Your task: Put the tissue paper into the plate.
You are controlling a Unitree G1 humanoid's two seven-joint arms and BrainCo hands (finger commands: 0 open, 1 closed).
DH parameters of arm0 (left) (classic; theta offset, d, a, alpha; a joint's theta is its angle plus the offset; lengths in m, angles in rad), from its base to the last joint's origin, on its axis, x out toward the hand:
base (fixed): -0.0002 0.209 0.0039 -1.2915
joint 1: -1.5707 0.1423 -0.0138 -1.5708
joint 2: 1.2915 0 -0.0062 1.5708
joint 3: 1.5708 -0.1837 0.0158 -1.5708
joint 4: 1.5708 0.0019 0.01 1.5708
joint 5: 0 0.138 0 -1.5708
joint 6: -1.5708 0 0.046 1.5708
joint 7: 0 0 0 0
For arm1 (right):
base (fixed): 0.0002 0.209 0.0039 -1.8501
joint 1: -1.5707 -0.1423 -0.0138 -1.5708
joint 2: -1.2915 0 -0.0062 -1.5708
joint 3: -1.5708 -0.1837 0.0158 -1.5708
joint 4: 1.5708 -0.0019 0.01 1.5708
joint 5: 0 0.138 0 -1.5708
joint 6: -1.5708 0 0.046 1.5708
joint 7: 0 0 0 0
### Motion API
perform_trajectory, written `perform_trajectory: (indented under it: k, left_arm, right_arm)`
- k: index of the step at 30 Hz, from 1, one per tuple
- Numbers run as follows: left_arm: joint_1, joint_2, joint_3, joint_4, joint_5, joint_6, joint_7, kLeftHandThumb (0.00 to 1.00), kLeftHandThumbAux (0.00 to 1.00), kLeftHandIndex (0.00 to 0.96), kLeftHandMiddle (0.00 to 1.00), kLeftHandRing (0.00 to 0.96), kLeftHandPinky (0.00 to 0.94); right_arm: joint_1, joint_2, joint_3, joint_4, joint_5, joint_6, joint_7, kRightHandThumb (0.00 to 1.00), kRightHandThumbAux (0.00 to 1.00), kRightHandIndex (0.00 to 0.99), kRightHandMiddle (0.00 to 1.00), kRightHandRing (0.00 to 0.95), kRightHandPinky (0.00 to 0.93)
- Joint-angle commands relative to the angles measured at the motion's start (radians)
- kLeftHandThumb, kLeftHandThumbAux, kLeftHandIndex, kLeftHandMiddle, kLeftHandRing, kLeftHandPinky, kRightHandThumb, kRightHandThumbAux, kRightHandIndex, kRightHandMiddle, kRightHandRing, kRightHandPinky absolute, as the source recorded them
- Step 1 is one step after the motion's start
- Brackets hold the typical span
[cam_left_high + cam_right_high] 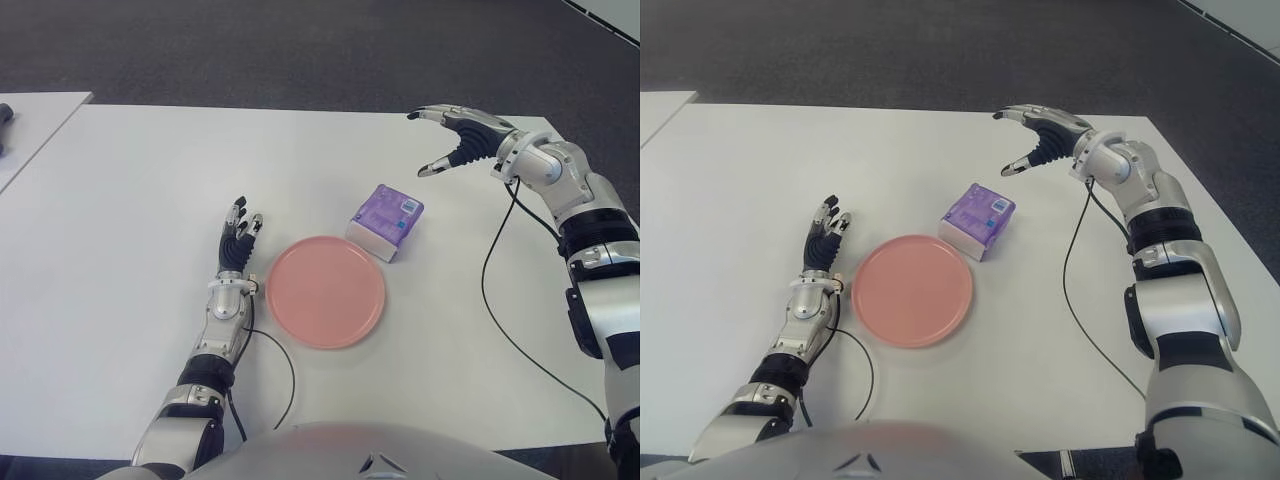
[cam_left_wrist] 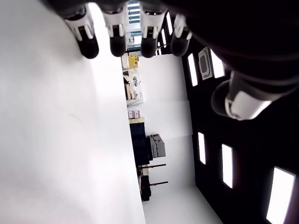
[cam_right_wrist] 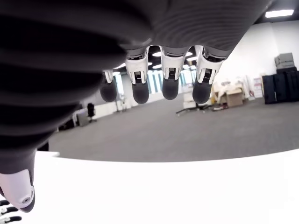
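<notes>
Approach | our right hand [image 1: 455, 140] fingers spread, empty, at 1 o'clock of tissue pack [image 1: 386, 221] | we lower squarely before closing | plate [image 1: 325, 291] at pack's 7 | left hand [image 1: 238, 240] open, plate's 9

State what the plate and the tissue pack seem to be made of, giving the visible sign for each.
Plate: probably plastic, matte pink, an even colour with a soft sheen at its rim.
Tissue pack: seemingly thin glossy plastic film, purple and printed, over white tissue showing at its side.
</notes>
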Motion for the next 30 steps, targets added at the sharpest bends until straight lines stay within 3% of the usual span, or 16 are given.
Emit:
perform_trajectory:
  k: [1,9,15,21,30]
  left_arm:
    - [0.010,0.002,0.001,0.019,0.005,0.006,0.006,0.000,0.443,0.000,0.000,0.000,0.000]
    - [0.008,0.004,0.000,0.020,0.005,0.009,0.003,0.000,0.452,0.000,0.000,0.000,0.000]
    - [0.006,0.006,0.002,0.025,0.007,0.003,0.009,0.000,0.456,0.000,0.000,0.000,0.000]
    - [0.006,0.005,0.002,0.026,0.009,-0.001,0.014,0.000,0.447,0.000,0.000,0.000,0.000]
    - [0.010,0.007,-0.003,0.010,0.011,0.015,0.007,0.000,0.444,0.000,0.000,0.000,0.000]
  right_arm:
    - [0.039,0.015,-0.028,0.006,0.051,0.030,0.046,0.250,0.571,0.006,0.004,0.002,0.053]
    - [0.083,0.011,-0.046,-0.050,0.077,0.052,0.092,0.263,0.571,0.007,0.001,0.000,0.044]
    - [0.121,0.016,-0.021,-0.088,0.037,0.056,0.085,0.266,0.567,0.001,0.000,0.000,0.037]
    - [0.124,0.019,0.017,-0.052,-0.024,0.010,0.038,0.243,0.534,0.000,0.000,0.000,0.025]
    - [0.108,0.014,0.077,0.048,-0.132,-0.167,-0.125,0.252,0.442,0.000,0.000,0.000,0.001]
